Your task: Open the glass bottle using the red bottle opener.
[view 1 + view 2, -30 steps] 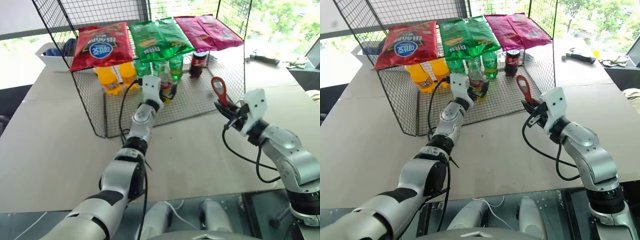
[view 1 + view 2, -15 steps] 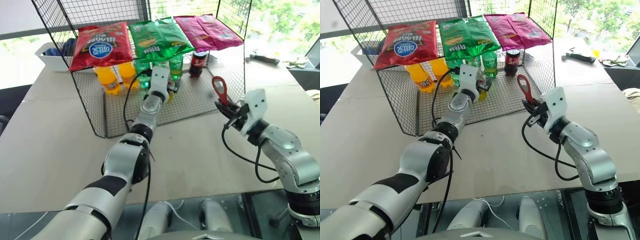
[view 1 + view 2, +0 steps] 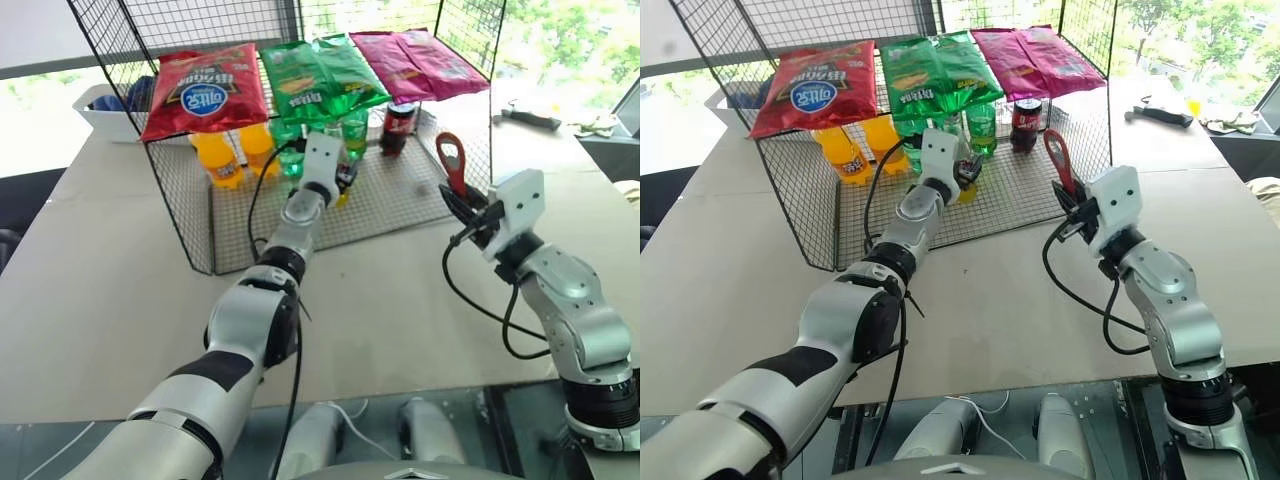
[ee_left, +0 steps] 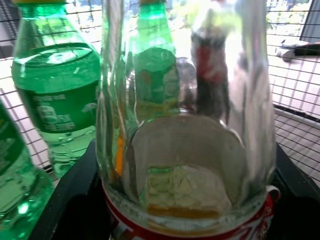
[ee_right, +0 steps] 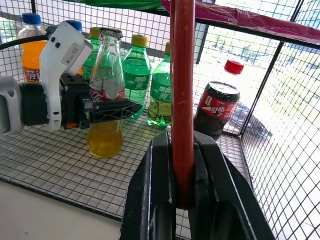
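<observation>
At the far left, on the lower level of the black wire rack (image 3: 200, 215), stood two orange soda bottles (image 3: 232, 155), with a red chip bag (image 3: 203, 92) lying on the shelf above them. Next came the left gripper (image 5: 107, 111), reached into the rack with a black finger (image 5: 111, 109) on each side of the glass bottle (image 5: 106, 100) at its red-and-white label; the fingers were spread about the bottle, and whether they pressed on the glass could not be told. The glass bottle stood upright on the rack's mesh floor, yellow drink in its lower half and its cap in place (the left wrist view looked straight through its clear shoulder). Just behind it stood green plastic bottles (image 5: 135, 82) under a green chip bag (image 3: 318, 78), and further right a dark cola bottle with a red cap (image 5: 216, 106) beneath a magenta chip bag (image 3: 420, 62). To the right, outside the rack and above the tan table (image 3: 100, 290), the right gripper (image 3: 1077, 208) had its fingers pressed together on the slim handle of the red bottle opener (image 3: 1058, 160), which rose nearly upright with its loop head uppermost, well apart from the bottle.
</observation>
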Motion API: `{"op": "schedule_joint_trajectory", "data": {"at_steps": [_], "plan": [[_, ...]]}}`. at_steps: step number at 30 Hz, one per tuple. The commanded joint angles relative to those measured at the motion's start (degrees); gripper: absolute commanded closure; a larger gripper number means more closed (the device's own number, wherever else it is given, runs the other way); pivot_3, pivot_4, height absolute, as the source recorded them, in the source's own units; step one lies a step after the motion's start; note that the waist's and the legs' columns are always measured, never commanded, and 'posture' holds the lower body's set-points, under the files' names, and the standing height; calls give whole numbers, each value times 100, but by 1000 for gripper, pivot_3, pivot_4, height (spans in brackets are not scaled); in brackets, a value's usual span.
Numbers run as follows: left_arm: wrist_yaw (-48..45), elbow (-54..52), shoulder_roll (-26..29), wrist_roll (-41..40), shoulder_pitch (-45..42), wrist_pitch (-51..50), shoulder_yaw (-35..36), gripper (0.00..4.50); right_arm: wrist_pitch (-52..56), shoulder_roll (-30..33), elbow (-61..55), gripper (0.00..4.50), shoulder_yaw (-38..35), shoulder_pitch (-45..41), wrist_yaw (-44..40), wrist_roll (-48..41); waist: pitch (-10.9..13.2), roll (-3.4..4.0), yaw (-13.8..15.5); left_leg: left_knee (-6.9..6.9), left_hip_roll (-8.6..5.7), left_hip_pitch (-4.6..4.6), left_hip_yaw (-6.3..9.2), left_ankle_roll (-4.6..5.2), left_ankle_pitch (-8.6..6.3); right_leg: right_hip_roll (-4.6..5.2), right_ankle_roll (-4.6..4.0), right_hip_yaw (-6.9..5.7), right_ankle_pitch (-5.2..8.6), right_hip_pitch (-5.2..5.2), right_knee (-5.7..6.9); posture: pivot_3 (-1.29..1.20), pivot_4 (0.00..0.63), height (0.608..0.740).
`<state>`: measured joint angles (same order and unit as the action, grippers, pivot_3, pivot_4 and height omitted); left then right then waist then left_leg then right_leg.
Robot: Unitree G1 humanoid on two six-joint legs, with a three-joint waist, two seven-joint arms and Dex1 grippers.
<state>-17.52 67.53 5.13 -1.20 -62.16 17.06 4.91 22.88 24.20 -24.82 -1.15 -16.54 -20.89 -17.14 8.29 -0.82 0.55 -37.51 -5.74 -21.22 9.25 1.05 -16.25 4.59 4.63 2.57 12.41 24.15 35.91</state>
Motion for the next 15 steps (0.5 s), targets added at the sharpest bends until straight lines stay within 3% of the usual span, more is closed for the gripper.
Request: {"op": "schedule_joint_trajectory", "data": {"at_steps": [1, 7, 15], "plan": [[-1203, -1791, 196, -116, 756, -344, -427, 1691, -206, -34, -94, 4500, -228, -104, 58, 46, -1, 2, -56, 0, 1, -3, 0, 0, 0, 0, 0, 1, 0, 4, 1, 0, 150, 740], [-1748, -4151, 602, -344, 1897, -1390, -670, 1691, -276, -92, -55, 4500, -265, -87, 63, 109, -2, 3, -163, 0, 7, -8, -5, 0, 0, -2, -1, 10, 0, 15, 7, 0, 150, 740], [-3050, -6790, 1135, -1493, 3304, -3171, -1007, 1691, -409, -127, 124, 4500, -383, -199, 121, 235, -3, 4, -127, -3, 11, -8, -11, -2, 1, -3, -1, 16, 0, 21, 19, 0, 150, 740]]}}
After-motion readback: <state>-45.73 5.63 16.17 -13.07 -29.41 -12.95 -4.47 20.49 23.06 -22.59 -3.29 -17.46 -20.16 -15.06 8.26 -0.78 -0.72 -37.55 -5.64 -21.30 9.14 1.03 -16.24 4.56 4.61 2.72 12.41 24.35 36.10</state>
